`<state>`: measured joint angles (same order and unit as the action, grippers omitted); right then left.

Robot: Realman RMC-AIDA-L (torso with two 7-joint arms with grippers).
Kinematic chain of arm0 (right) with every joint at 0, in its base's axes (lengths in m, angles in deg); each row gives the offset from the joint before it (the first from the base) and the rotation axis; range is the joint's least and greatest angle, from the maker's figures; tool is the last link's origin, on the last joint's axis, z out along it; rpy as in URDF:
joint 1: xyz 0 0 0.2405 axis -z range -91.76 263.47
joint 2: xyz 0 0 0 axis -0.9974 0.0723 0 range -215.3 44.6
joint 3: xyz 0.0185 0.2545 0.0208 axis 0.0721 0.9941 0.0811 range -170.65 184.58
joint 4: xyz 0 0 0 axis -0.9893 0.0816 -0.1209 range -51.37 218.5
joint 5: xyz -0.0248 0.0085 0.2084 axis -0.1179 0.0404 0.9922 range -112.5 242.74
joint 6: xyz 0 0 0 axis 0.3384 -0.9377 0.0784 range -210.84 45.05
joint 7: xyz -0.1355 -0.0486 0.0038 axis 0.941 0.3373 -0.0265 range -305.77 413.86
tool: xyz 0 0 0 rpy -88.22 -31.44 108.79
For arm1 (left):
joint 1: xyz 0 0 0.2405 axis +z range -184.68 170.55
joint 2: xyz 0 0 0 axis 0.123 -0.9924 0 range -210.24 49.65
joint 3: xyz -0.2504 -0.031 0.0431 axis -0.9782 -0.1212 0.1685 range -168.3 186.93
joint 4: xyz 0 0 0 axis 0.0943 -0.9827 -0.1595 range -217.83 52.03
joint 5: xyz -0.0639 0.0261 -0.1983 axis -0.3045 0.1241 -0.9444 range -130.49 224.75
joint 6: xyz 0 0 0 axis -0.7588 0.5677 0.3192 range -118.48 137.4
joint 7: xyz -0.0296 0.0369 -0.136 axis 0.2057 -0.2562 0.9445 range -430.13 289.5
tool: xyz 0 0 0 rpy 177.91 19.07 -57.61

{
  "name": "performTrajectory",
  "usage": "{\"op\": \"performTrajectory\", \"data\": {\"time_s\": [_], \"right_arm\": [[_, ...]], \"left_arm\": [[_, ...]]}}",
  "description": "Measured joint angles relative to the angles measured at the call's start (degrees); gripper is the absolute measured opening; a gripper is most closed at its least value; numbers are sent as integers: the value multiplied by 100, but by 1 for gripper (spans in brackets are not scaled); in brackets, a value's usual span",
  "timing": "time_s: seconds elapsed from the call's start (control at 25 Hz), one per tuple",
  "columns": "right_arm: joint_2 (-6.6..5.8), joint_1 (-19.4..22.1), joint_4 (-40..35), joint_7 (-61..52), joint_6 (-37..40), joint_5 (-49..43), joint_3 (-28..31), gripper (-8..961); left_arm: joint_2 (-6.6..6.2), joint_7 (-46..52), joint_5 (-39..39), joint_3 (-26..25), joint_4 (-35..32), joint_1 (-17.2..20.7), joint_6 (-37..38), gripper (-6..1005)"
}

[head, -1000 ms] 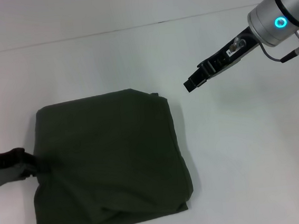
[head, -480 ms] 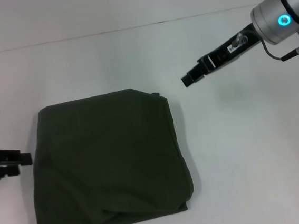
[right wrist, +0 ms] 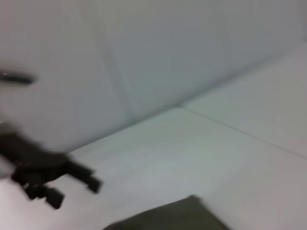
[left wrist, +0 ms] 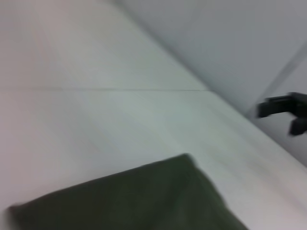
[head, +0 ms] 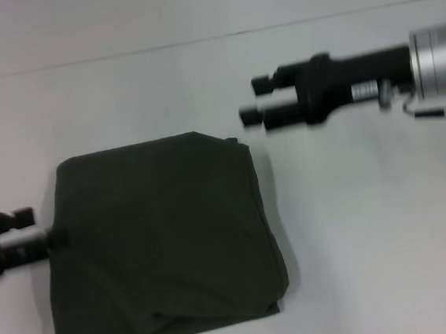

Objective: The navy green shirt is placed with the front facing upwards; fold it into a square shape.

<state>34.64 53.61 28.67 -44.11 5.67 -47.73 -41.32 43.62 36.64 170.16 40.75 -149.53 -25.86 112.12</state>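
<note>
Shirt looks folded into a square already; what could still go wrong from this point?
1. The left pincer hovers right above the left edge of the shirt. If it dips and catches cloth, it could drag that edge and spoil the square.
2. The near edge of the shirt is rumpled and bulging, so the layers may slump open.
3. The right pincer, open, hangs above the table beyond the shirt's far right corner; a low sweep could snag that corner.

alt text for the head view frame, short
A dark green shirt lies folded into a rough square on a white table. The left gripper hovers open above its left edge; the right gripper hovers open beyond its far corner.
</note>
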Motion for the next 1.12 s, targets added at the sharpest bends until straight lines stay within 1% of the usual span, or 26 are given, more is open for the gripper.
{"op": "performTrajectory", "data": {"time_s": [0.04,0.12,0.2,0.32,0.4,0.44,0.56,0.76,0.92,1.12], "right_arm": [[12,165,86,478,58,158,-142,670],[16,533,377,1347,149,515,-493,774],[6,873,708,2016,248,784,-701,802],[11,1348,1281,3173,613,1135,-718,845],[7,1592,1606,3886,808,1297,-722,873],[4,1675,1717,4100,848,1305,-741,887],[-3,1793,2057,4388,814,1047,-798,930],[-13,1607,2573,4603,924,859,-983,925],[12,1543,2674,4654,916,832,-1067,916],[2,1542,2681,4670,890,849,-1017,909]], "left_arm": [[17,-438,-108,84,160,103,51,842],[18,-1384,-394,173,701,336,129,908],[26,-2409,-664,76,1292,544,223,907],[62,-4386,-961,-262,2378,845,390,905],[64,-5461,-1021,-534,2958,957,484,904],[66,-5790,-1001,-631,3135,992,492,904],[60,-6118,-772,-703,3323,1010,332,902],[41,-5768,-260,-707,3342,944,154,902],[45,-5642,-190,-764,3342,977,124,903],[49,-5555,-144,-842,3314,1044,175,902]]}}
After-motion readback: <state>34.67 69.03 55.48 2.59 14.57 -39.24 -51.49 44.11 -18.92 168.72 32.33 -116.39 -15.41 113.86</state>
